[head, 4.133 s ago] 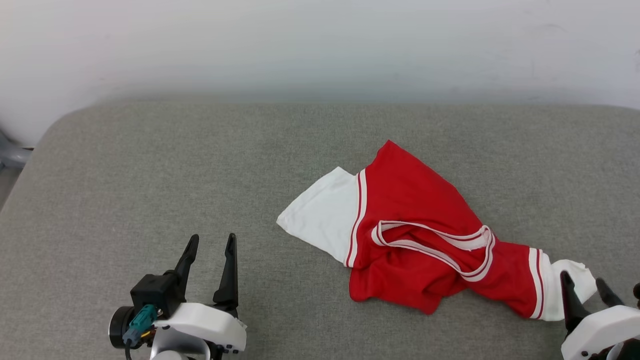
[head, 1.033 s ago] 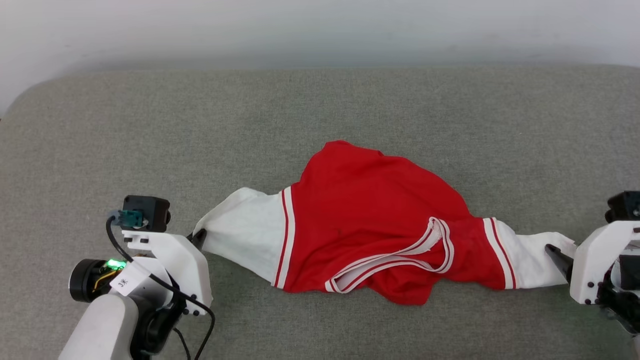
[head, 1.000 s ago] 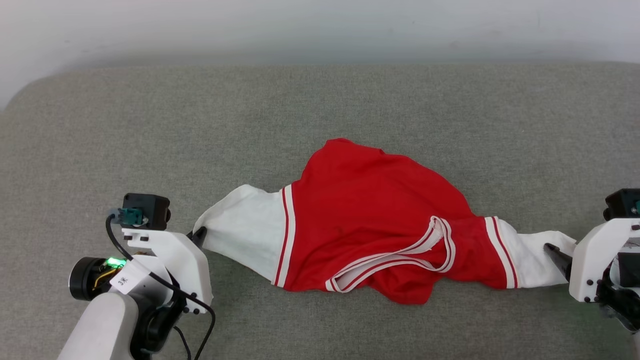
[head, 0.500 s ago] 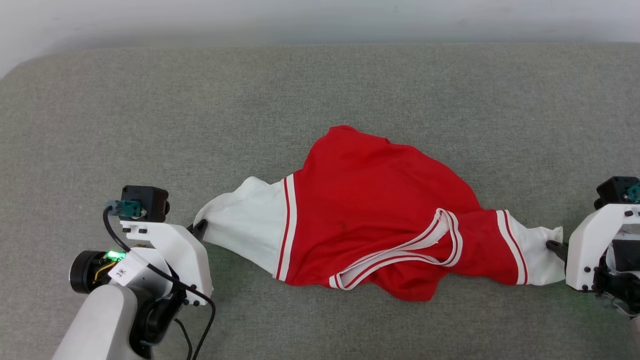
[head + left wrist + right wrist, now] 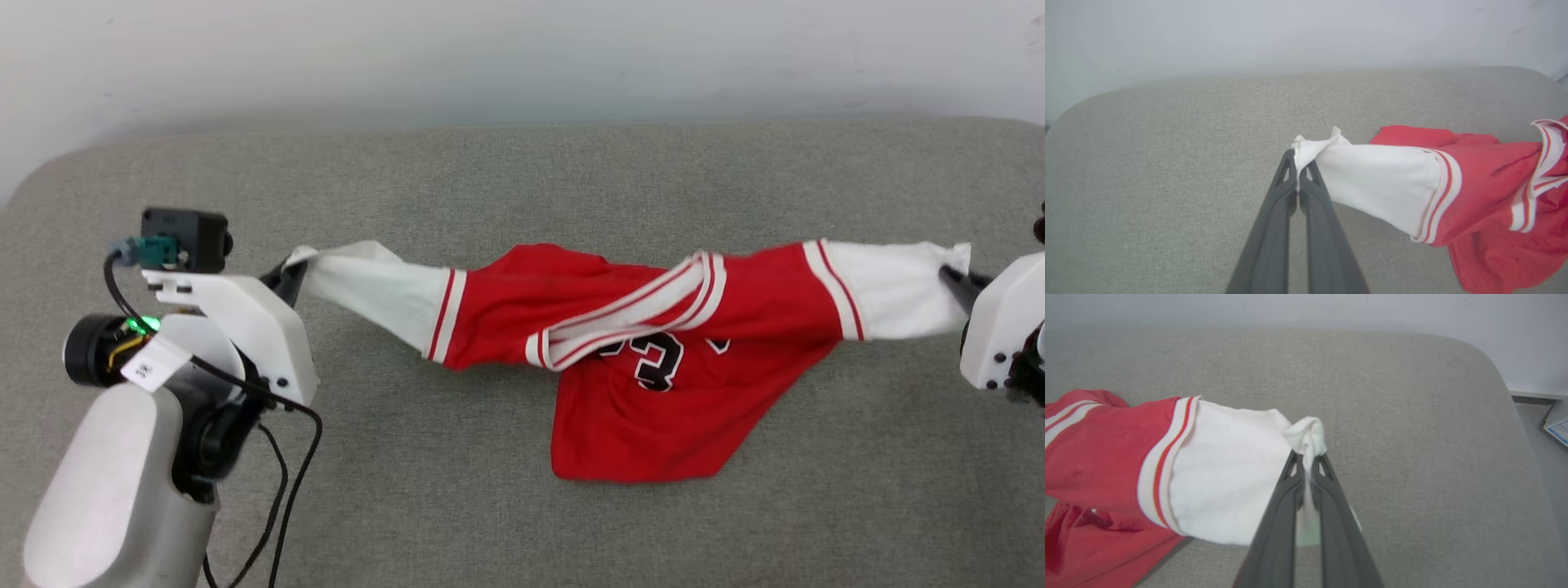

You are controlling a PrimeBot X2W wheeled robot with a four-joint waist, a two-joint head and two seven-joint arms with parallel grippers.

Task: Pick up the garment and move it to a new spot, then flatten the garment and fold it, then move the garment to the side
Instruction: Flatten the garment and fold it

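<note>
Two pinch points here, one per sleeve. Far left, the left gripper (image 5: 1299,168) is squeezed fully shut on the tip of one white sleeve. The garment (image 5: 653,359) is strung out between the arms above the grey cushion (image 5: 522,180), collar up along the line and red body with the dark number sagging, its hem apparently on the fabric. Far right, the right gripper (image 5: 1309,461) is pinched closed on the other cuff. My guess is that holding the sleeve ends lets the shirt's weight straighten it for laying flat.

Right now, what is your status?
Left gripper shut on one white sleeve; right gripper shut on the other. Garment stretched between them, body sagging. No obstacle seen.
</note>
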